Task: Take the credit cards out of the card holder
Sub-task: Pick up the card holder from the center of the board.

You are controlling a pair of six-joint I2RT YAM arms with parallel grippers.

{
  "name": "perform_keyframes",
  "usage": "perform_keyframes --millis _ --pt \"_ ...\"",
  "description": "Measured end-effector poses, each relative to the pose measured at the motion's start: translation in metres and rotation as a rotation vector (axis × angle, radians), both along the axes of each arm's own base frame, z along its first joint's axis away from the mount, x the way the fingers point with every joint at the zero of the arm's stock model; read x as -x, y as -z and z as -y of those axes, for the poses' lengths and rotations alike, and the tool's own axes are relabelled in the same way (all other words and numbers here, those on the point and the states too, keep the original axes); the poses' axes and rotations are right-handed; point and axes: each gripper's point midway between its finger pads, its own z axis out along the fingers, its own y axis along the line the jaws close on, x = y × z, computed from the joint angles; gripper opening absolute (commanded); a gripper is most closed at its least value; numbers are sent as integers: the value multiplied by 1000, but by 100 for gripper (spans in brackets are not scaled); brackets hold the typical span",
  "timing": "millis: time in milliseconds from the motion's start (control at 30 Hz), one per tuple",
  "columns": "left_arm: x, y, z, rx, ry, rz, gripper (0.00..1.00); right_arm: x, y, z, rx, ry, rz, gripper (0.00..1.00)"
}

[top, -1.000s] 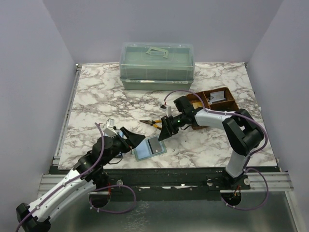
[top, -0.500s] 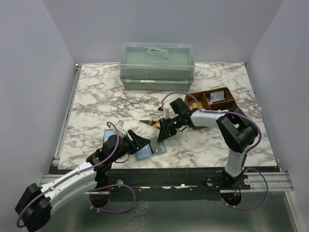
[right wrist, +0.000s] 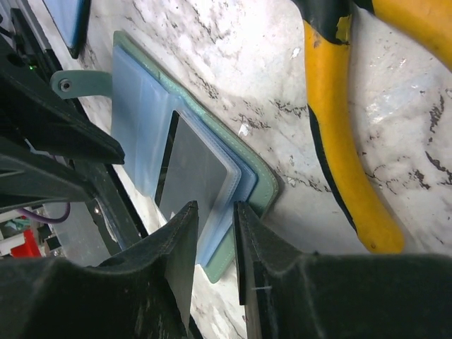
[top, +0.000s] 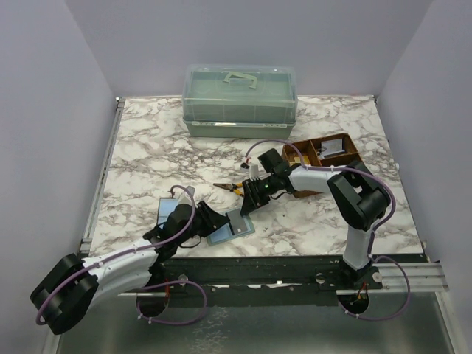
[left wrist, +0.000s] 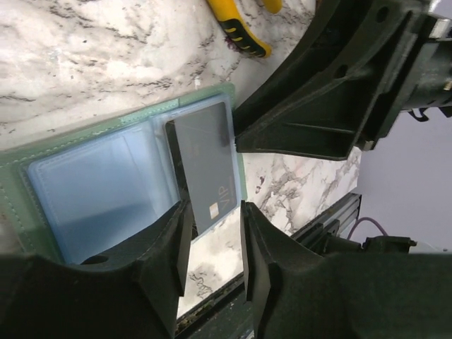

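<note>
Teal card holder (top: pixel 221 234) lies open at 6 o'clock on the counter (top: pixel 147 155), 1 grey credit card (left wrist: pixel 205 162) poking out. My left jaws are still above the card's end, my right jaws straddle the holder's edge; whether they clench, I cannot tell.

The left tool (left wrist: pixel 212 215) is pushing further over the card holder (left wrist: pixel 99 183), its jaws narrowing above the grey credit card (left wrist: pixel 205 159). The right tool (right wrist: pixel 215 210) is closing slightly astride the holder's edge.
</note>
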Motion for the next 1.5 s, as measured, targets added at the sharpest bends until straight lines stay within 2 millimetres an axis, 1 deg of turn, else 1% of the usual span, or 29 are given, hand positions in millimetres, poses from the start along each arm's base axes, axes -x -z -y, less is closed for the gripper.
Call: perform_keyframes --millis 133,300,467,567,633,800,967,1200,1400,1500 --pt "1 12 -1 -20 -1 -24 36 0 0 -1 1 -2 -1 32" --pt "5 27 -5 -43 -3 -53 35 1 1 -1 4 -8 -2 26" --pt "3 31 -2 -41 -4 -54 32 3 0 -1 -1 -22 -6 22" --pt "2 33 -1 -42 -4 -56 31 7 -3 -3 -21 -38 -20 22" --pt "1 34 0 -40 -4 -54 30 9 -5 -4 -33 -47 -30 23" --pt "-1 35 1 -37 -4 -51 29 13 -7 -4 -43 -57 -45 30" --pt "-2 35 2 -35 -3 -50 28 9 -4 -3 -17 -48 -31 34" --pt "-3 36 3 -35 -4 -51 26 3 -1 -2 14 -31 0 36" --pt "-3 38 3 -37 -5 -53 21 4 -1 -2 12 -37 -4 36" --pt "-3 39 3 -39 -4 -55 18 5 -2 -3 12 -40 -6 39"
